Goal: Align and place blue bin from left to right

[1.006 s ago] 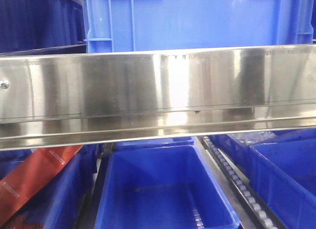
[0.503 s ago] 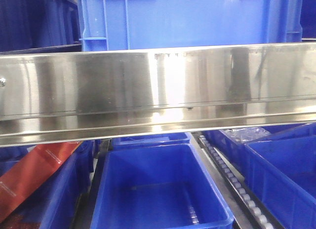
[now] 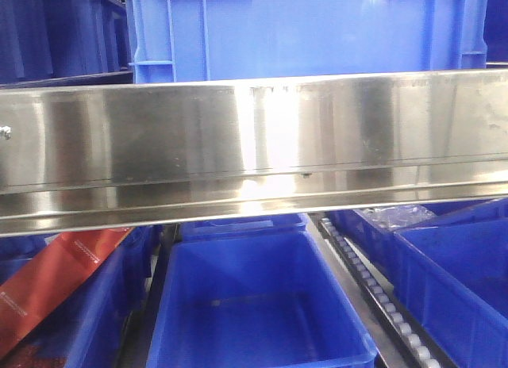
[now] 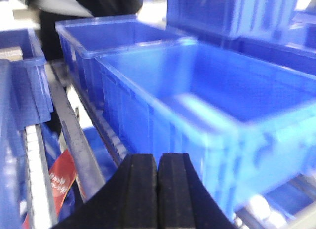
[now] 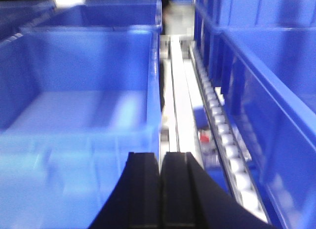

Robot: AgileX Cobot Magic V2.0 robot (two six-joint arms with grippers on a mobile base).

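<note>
Two grippers, both with jaws pressed together and nothing between them: left gripper [image 4: 157,189] pads touching, right gripper [image 5: 160,189] same. Wrist views are motion-blurred. Target blue bin [image 3: 317,31] sits on the upper shelf level behind the steel rail [image 3: 254,146], roughly centre in the front view; only its ribbed front wall shows above the rail. In the left wrist view the same bin, most likely, [image 4: 217,100] fills the frame just ahead and right of the closed tips, empty inside, with another bin [image 4: 108,36] right behind it. Right wrist view has a bin [image 5: 79,100] to the left of the tips, roller track [image 5: 227,145] to the right, more bins beyond. Lower level in the front view: an open empty bin [image 3: 254,304], a red bag [image 3: 55,277] at left. Handling guess: rigid moulded plastic, empty so light, smooth walls a bit slippery, not fragile. Too wide for one jaw to span, so best bet is pinching the thickened top rim, or pushing on a side wall with closed tips to slide it sideways. Rim lip gives the firmest purchase; watch for tipping if pushed high.
</note>
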